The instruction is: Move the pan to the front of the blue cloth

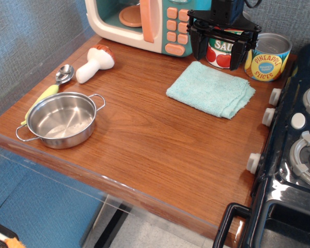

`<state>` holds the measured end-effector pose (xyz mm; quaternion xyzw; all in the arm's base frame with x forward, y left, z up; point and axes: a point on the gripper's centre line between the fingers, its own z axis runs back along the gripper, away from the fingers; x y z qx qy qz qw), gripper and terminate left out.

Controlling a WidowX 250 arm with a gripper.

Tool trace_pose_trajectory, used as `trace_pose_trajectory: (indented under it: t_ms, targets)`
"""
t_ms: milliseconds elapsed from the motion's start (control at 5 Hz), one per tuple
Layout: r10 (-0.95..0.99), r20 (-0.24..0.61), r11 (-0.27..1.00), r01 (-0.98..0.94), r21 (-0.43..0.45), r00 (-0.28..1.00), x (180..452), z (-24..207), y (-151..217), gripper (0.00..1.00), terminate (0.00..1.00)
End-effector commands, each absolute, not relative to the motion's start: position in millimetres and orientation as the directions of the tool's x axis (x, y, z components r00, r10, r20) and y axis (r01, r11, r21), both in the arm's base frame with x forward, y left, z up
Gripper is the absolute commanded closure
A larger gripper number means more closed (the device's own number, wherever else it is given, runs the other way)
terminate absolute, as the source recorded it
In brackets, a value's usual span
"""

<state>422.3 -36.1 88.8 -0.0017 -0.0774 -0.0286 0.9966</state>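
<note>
The pan [61, 120] is a small shiny steel pot with two wire loop handles. It sits empty at the front left of the wooden table. The blue cloth [211, 89] is a folded pale aqua towel lying at the back right of the table. My gripper [222, 51] is black and hangs at the back, above the far edge of the cloth and in front of the tin cans. Its fingers [198, 47] stand wide apart with nothing between them. The gripper is far from the pan.
A toy microwave [144, 23] stands at the back. A tomato sauce can [219, 51] and a pineapple slices can [268, 58] stand behind the cloth. A toy mushroom [95, 63] and a spoon [57, 82] lie behind the pan. A toy stove [294, 150] borders the right side.
</note>
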Motion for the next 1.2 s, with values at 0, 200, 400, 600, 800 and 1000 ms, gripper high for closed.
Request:
trace_pose_trajectory:
  t_ms: [0,200,400,600,800,1000]
  targets:
    - [-0.057,0.154,0.998,0.057,0.001,0.986,422,89,-36,0.0,0.0]
    - [-0.054,0.148,0.999,0.053,0.01,0.987,401,89,-22,0.0,0.0]
    - [-0.064,0.152,0.998,0.062,0.021,0.986,379,92,-10,0.0,0.0]
    - [-0.107,0.149,0.992,0.097,0.075,0.983,354,92,10,0.0,0.0]
    - [-0.148,0.161,0.984,0.129,0.121,0.976,318,85,40,0.0,0.0]
    - [-0.131,0.146,0.988,0.116,0.105,0.981,287,74,73,0.0,0.0]
